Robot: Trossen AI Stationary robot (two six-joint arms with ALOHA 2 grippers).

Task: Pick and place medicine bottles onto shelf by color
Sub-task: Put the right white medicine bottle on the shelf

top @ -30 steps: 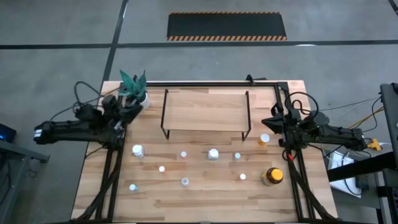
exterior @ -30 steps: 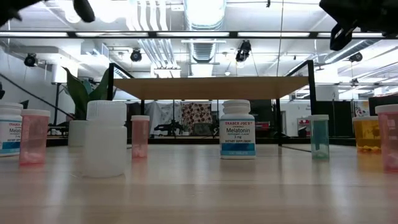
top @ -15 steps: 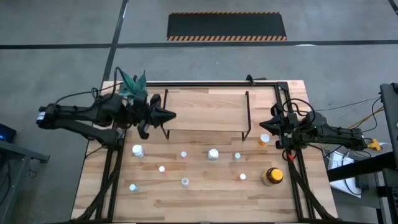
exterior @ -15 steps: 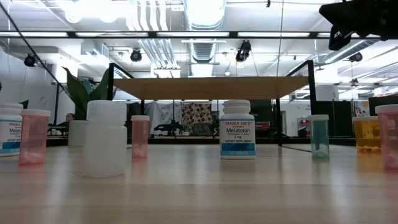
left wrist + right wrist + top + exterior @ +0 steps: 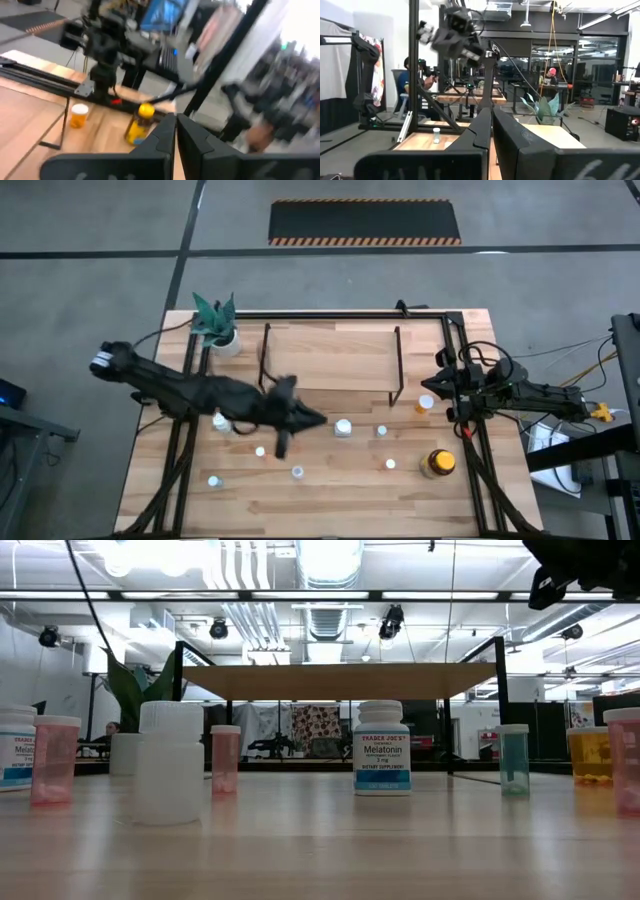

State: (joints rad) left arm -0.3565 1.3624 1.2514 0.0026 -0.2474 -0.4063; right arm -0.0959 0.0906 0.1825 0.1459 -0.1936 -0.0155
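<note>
The left pincer [image 5: 318, 420] has its fingers pressed together with nothing between them. It hangs over the worktop [image 5: 330, 495] just in front of the shelf [image 5: 330, 355], beside the white-capped bottle [image 5: 343, 427] below the shelf's front edge. Its arm reaches in from the worktop's left edge and lies across another white-capped bottle [image 5: 221, 421]. The right pincer [image 5: 432, 383] is likewise pinched shut and empty, waiting at the shelf's right end beside the orange bottle [image 5: 426, 405].

The shelf stands at the back middle of the worktop with nothing on its board. All the bottles stand on the worktop in front of it: small ones scattered in two loose rows, and the large amber bottle [image 5: 437, 464] with a yellow cap toward the front right.

The low view shows what the overhead one cannot: a label reading Melatonin on the white bottle [image 5: 381, 748] under the shelf's board [image 5: 338, 681], pink-tinted vials [image 5: 225, 758], a teal vial [image 5: 514, 758] and a plain white jar [image 5: 170, 762]. It shows only a dark part of an arm at the top right.

The left wrist view looks past its closed fingers [image 5: 165, 135] to the amber bottle, the orange bottle and the right arm. The right wrist view takes in the potted plant [image 5: 542, 109], which stands off the shelf's left rear corner, and a seated person [image 5: 412, 85] in the room beyond.
</note>
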